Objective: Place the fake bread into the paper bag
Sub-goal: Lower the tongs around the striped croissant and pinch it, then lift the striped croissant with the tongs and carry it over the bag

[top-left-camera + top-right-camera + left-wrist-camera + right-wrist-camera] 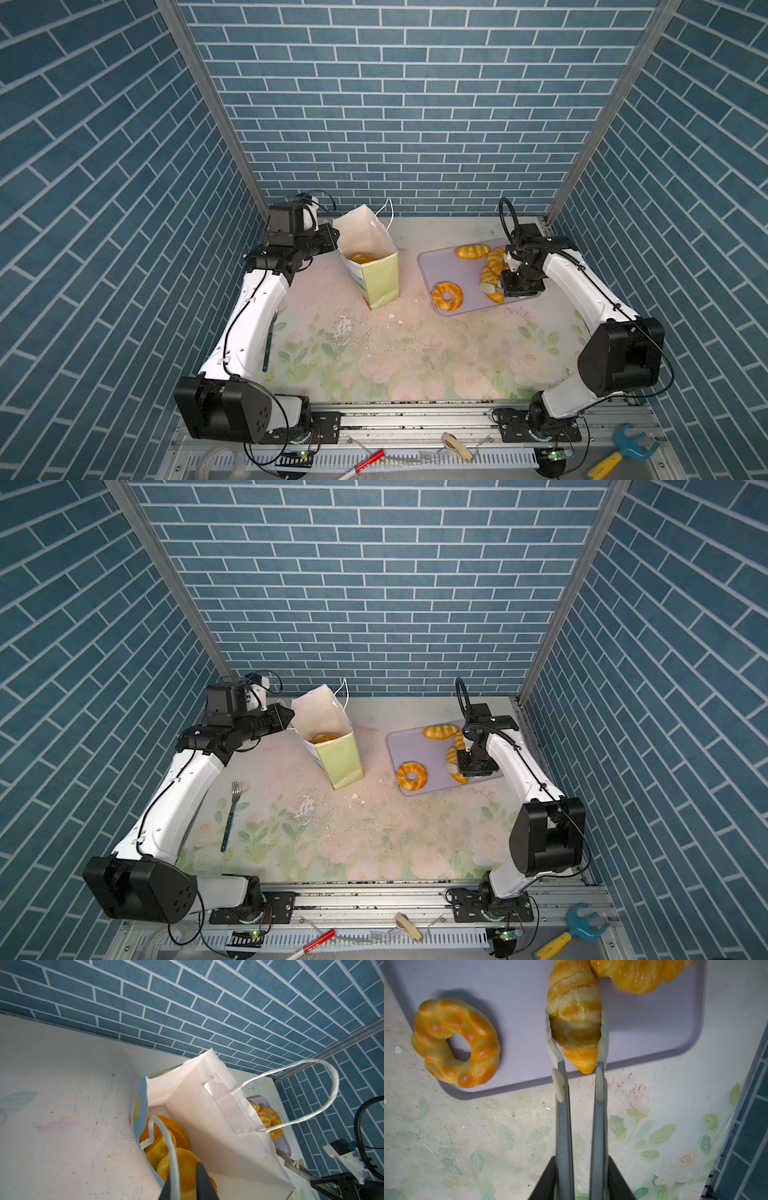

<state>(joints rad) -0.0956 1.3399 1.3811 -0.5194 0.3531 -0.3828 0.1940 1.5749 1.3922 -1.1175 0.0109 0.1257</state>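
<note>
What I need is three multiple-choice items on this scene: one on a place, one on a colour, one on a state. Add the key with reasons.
1. The ring doughnut lies: A in the paper bag; B on the tray; C in the tongs.
2. The paper bag's outer side is: A red; B pale yellow-green; C black.
3. The tongs in the right hand are: A spread wide, empty; B gripping the doughnut; C closed on a croissant.
Key: B, it rests on the lavender tray; B, the near face shows that colour in both top views; C, the right wrist view shows both tips against the croissant's sides.
</note>
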